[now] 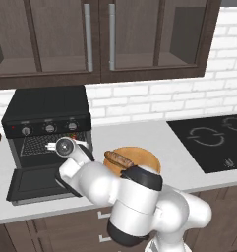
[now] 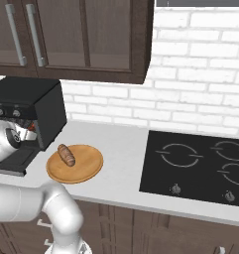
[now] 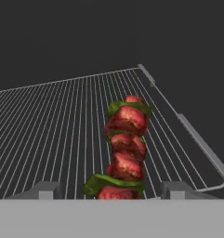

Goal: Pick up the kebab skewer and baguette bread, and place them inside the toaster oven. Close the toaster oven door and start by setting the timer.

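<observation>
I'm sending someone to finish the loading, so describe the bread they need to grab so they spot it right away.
On the grey counter, between the black toaster oven and the cooktop, sits a round wooden plate. The baguette bread lies on it: a small golden-brown loaf with darker slashes, the plate's sole item.

The kebab skewer (image 3: pixel 125 151), red meat chunks with green pieces between, lies along the wire rack (image 3: pixel 62 125) inside the black toaster oven (image 1: pixel 46 115), toward the rack's right side in the hand view. The toaster oven door (image 1: pixel 34 184) hangs open, dropped flat over the bench (glass facing up). The baguette bread (image 2: pixel 67 155), golden-brown with darker slashes, lies on the round wooden plate (image 2: pixel 86 168) beside the oven.
</observation>
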